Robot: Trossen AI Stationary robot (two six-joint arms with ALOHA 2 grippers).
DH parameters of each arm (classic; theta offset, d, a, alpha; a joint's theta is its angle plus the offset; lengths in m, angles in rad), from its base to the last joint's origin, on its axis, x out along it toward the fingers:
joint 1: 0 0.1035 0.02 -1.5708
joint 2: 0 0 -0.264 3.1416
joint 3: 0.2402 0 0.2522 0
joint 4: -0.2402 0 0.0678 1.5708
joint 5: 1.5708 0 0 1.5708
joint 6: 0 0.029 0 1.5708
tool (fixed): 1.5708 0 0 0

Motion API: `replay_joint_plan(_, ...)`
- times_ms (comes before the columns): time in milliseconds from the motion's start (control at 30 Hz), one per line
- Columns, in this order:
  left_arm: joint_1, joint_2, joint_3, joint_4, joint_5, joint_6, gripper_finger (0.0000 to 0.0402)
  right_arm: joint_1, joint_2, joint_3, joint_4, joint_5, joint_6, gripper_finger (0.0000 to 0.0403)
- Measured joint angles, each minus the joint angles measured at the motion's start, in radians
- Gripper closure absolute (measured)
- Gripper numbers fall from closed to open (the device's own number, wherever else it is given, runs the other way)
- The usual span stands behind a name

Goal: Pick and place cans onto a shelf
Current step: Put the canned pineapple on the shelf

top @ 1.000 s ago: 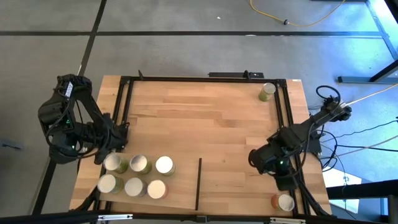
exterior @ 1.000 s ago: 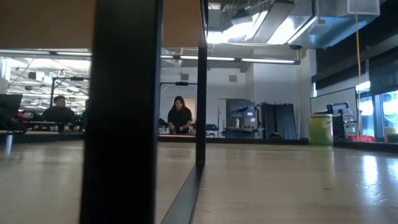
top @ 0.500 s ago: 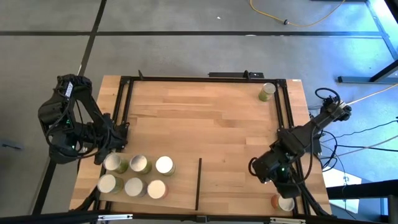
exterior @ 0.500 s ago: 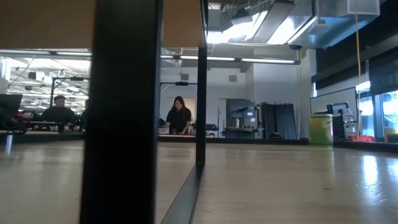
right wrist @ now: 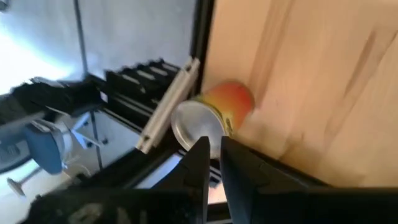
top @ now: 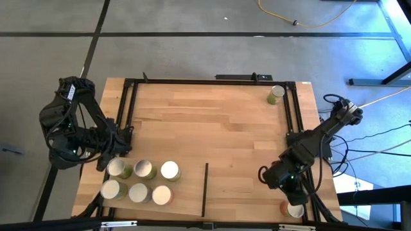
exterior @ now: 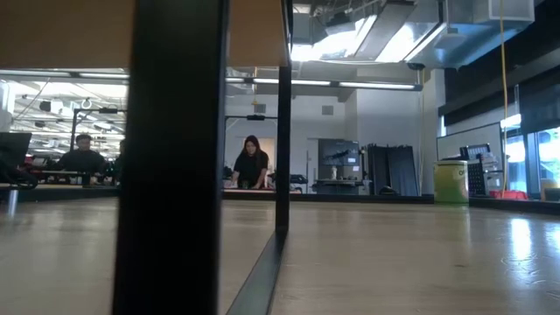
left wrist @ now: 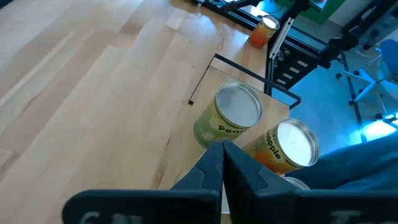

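Note:
Six cans (top: 144, 169) stand upright in two rows on the pale shelf panel (top: 186, 196) at the table's near left, beside its thin dark divider (top: 205, 189). A green can (top: 276, 94) stands at the far right corner. An orange can (top: 293, 209) stands at the near right corner. My left gripper (top: 123, 146) is shut and empty just on the far side of the rows; its wrist view shows a green can (left wrist: 231, 115) and an orange can (left wrist: 286, 146) close ahead. My right gripper (top: 289, 191) is slightly open, just short of the orange can (right wrist: 214, 115).
A black metal frame (top: 292, 122) runs along the table's left, far and right edges, close to both corner cans. The middle of the butcher-block top (top: 212, 128) is bare wood. People show in the room beyond the table in the low view (exterior: 252, 166).
My right gripper has moved toward the table's near edge, closing in on the orange can at the near right corner. The cans have stayed where they were.

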Motion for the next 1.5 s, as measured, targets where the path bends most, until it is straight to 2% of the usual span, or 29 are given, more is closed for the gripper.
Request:
replay_joint_plan(300, 0.0, 0.0, 0.0, 0.026, -0.003, 0.0, 0.0401, 0.073, 0.0, -0.098, 0.025, 0.01, -0.022, 0.0361)
replay_joint_plan(533, 0.0, 0.0, 0.0, 0.027, -0.026, -0.002, 0.0401, 0.135, 0.0, -0.176, 0.146, 0.052, -0.019, 0.0361)
replay_joint_plan(833, 0.0, 0.0, 0.0, 0.052, -0.027, -0.002, 0.0401, 0.182, 0.0, -0.212, 0.208, 0.056, 0.002, 0.0361)
replay_joint_plan(1033, 0.0, 0.0, 0.0, 0.063, -0.027, -0.001, 0.0401, 0.204, 0.001, -0.247, 0.247, 0.115, 0.006, 0.0361)
replay_joint_plan(1500, 0.0, 0.0, 0.0, 0.075, -0.028, -0.001, 0.0401, 0.205, 0.003, -0.248, 0.262, 0.105, 0.005, 0.0361)
